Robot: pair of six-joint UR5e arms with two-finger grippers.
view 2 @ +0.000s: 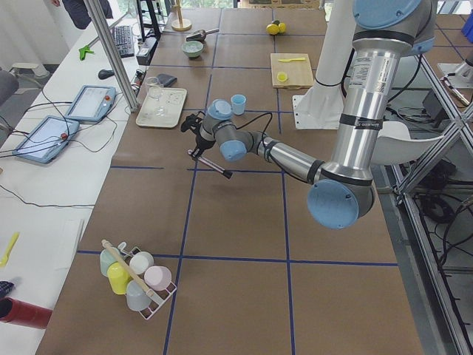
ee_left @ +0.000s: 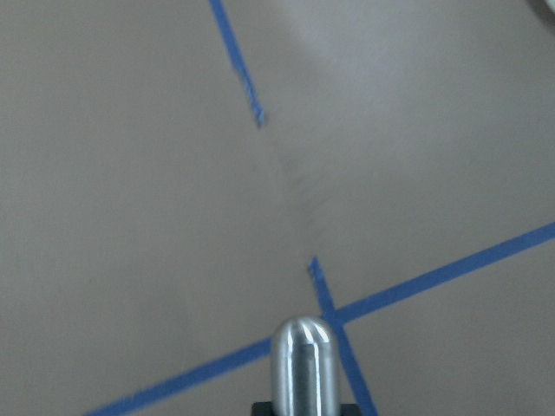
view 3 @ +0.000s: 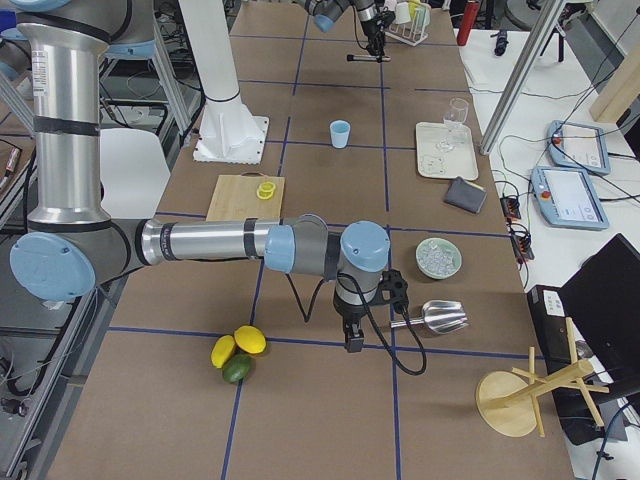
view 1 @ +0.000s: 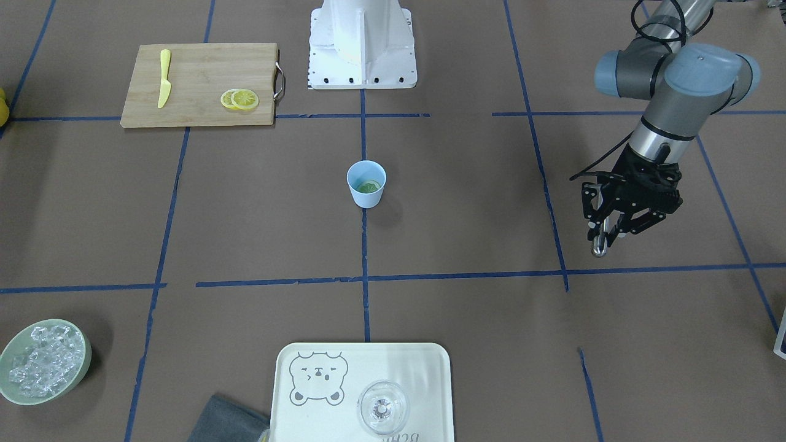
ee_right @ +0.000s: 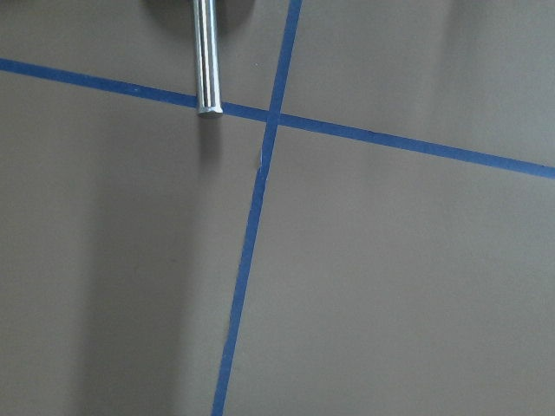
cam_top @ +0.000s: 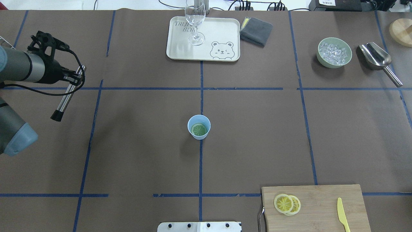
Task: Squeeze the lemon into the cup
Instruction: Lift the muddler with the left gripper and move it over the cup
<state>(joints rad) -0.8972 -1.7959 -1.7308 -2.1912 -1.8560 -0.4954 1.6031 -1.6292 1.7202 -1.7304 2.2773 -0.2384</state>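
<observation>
The light blue cup (cam_top: 199,127) stands at the table's centre, also in the front view (view 1: 366,184). One lemon slice (cam_top: 198,129) lies flat inside it, looking greenish. Two more slices (cam_top: 287,204) overlap on the cutting board (cam_top: 322,199). My left gripper (cam_top: 75,75) is far left of the cup, above the table, shut on a steel rod with a black tip (cam_top: 64,100); its rounded end shows in the left wrist view (ee_left: 303,364). My right gripper (view 3: 352,338) shows only in the exterior right view, near the scoop; I cannot tell whether it is open.
A yellow knife (cam_top: 343,219) lies on the board. At the far side stand a tray (cam_top: 180,48) with a stemmed glass (cam_top: 195,22), a grey cloth (cam_top: 256,30), a bowl of ice (cam_top: 334,52) and a metal scoop (cam_top: 376,56). Whole citrus fruits (view 3: 238,352) lie near the right arm.
</observation>
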